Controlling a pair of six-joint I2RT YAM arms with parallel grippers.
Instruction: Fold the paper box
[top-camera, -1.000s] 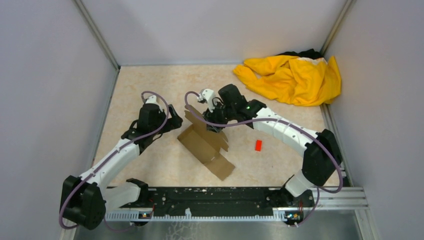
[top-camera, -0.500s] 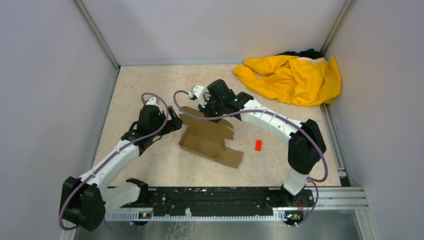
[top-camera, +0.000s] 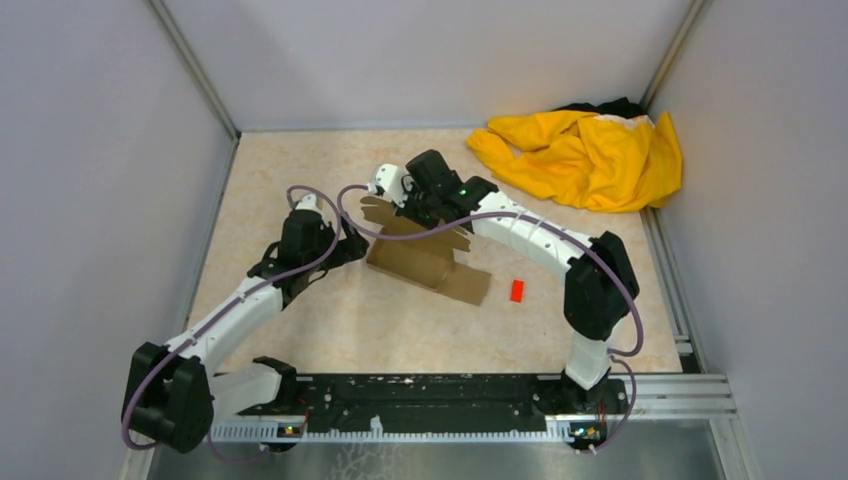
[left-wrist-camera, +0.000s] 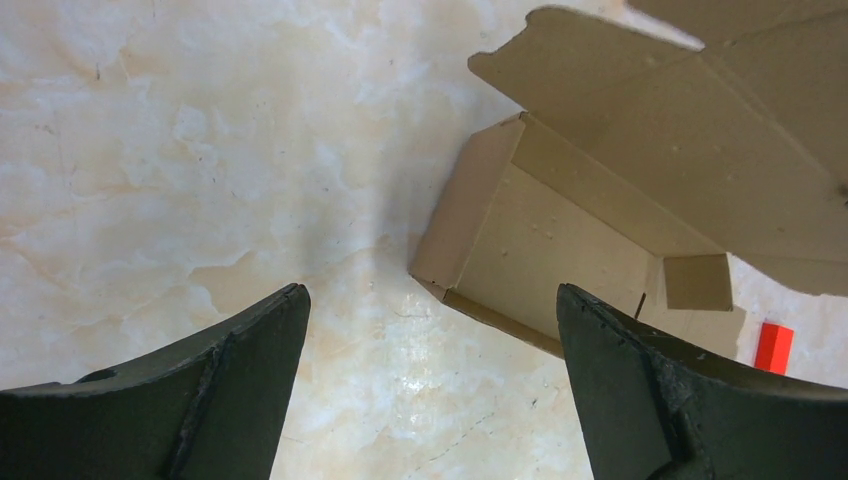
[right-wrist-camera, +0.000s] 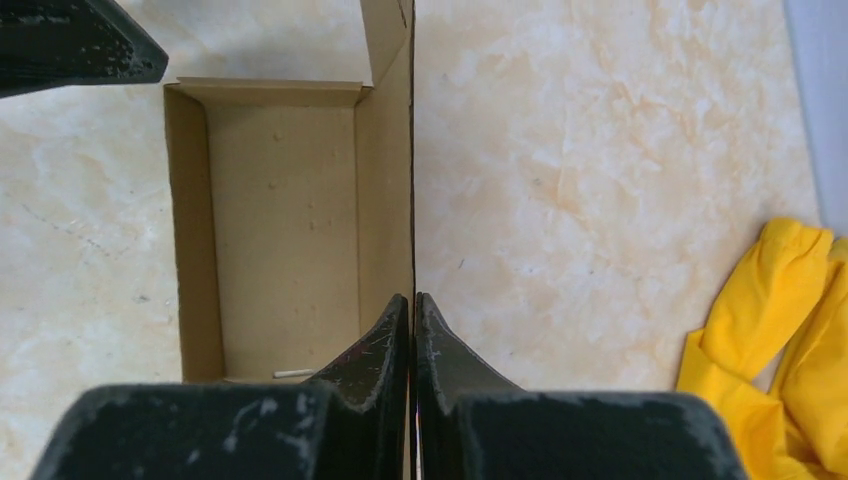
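The paper box (top-camera: 425, 262) is brown cardboard, half formed, with an open tray and upright flaps, lying mid-table. In the right wrist view the box (right-wrist-camera: 285, 230) shows its open inside, and my right gripper (right-wrist-camera: 412, 298) is shut on its thin upright back wall, seen edge-on. From above, the right gripper (top-camera: 415, 215) sits over the box's far edge. My left gripper (top-camera: 352, 243) stands open just left of the box. In the left wrist view the box (left-wrist-camera: 560, 240) lies ahead and right of the left gripper (left-wrist-camera: 430, 290), with its near corner reaching between the fingertips.
A tiny red block (top-camera: 517, 291) lies right of the box, also seen as the red block (left-wrist-camera: 773, 347). A yellow cloth (top-camera: 590, 155) is heaped in the far right corner. Grey walls close in the table on three sides.
The right gripper closed on the box's wall and moved farther back, turning and dragging the box with it. The left arm barely moved.
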